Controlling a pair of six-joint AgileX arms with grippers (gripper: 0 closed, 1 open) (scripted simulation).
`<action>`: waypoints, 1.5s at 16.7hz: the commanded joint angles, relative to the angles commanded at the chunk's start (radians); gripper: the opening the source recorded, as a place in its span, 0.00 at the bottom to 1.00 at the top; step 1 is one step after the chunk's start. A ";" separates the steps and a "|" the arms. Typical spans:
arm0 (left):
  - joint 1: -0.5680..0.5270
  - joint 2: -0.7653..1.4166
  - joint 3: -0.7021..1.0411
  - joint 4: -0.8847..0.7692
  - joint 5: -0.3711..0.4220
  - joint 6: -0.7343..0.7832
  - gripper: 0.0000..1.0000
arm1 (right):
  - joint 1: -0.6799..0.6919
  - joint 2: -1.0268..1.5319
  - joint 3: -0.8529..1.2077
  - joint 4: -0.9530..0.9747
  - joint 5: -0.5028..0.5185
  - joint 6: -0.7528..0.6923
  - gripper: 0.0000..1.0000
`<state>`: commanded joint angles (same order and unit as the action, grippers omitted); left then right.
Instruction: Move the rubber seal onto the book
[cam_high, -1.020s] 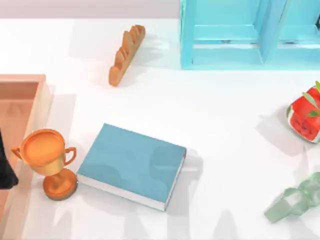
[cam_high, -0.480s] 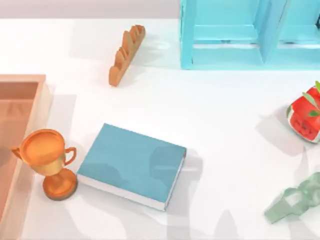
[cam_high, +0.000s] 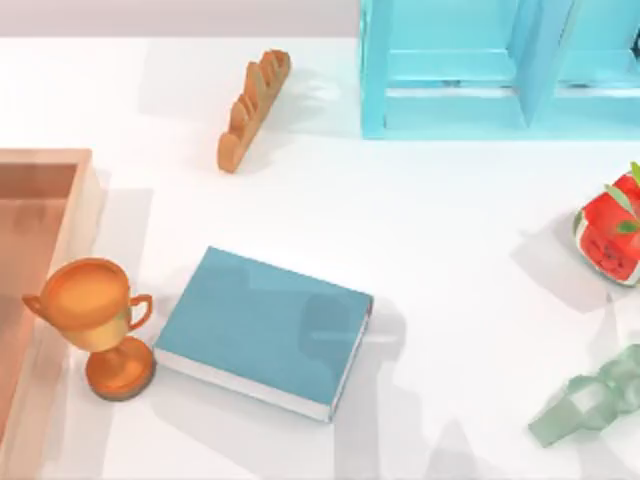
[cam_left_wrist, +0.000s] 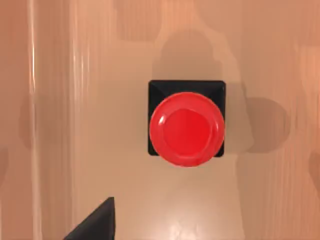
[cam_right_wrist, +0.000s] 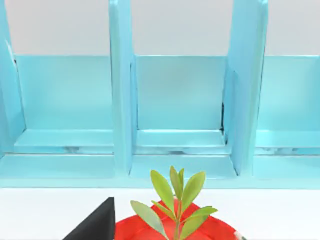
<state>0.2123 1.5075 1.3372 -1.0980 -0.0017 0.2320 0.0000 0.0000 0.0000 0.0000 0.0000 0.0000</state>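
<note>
The rubber seal (cam_left_wrist: 186, 122) is seen standing upright on the wooden tray (cam_high: 40, 190) floor beneath the left wrist camera, apparently lined up for a grasp, well apart from the book (cam_high: 262, 330); the claw's state cannot be told.

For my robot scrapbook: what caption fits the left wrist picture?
Black square-based rubber seal with glossy red ball knob, sitting on a wooden tray floor.

Top view straight down over table (cam_high: 440, 250), left wrist close above rubber seal (cam_left_wrist: 186, 127), right wrist facing shelf frame (cam_right_wrist: 180, 100)
</note>
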 joint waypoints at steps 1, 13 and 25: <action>0.010 0.075 0.066 -0.053 0.000 0.011 1.00 | 0.000 0.000 0.000 0.000 0.000 0.000 1.00; 0.043 0.354 0.306 -0.252 0.000 0.053 1.00 | 0.000 0.000 0.000 0.000 0.000 0.000 1.00; 0.053 0.421 -0.006 0.126 0.000 0.059 1.00 | 0.000 0.000 0.000 0.000 0.000 0.000 1.00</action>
<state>0.2652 1.9284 1.3309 -0.9724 -0.0015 0.2906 0.0000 0.0000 0.0000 0.0000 0.0000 0.0000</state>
